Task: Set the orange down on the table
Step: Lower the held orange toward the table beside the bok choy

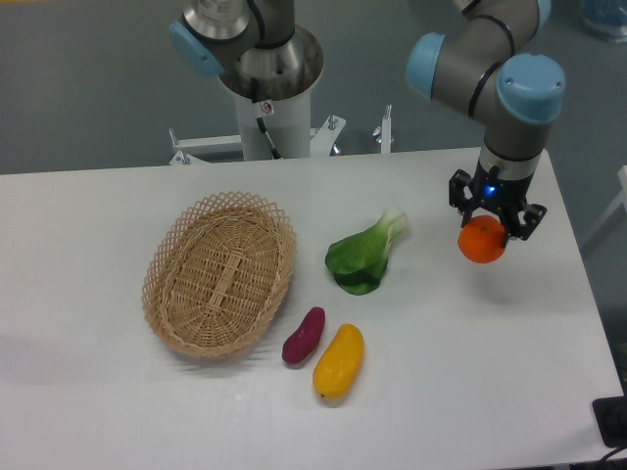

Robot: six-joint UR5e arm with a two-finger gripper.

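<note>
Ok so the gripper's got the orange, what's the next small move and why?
Probably carry the orange left, toward the basket. The gripper is shut on the orange over bare table right of the greens, with nothing under it; it is well clear of the table.
</note>
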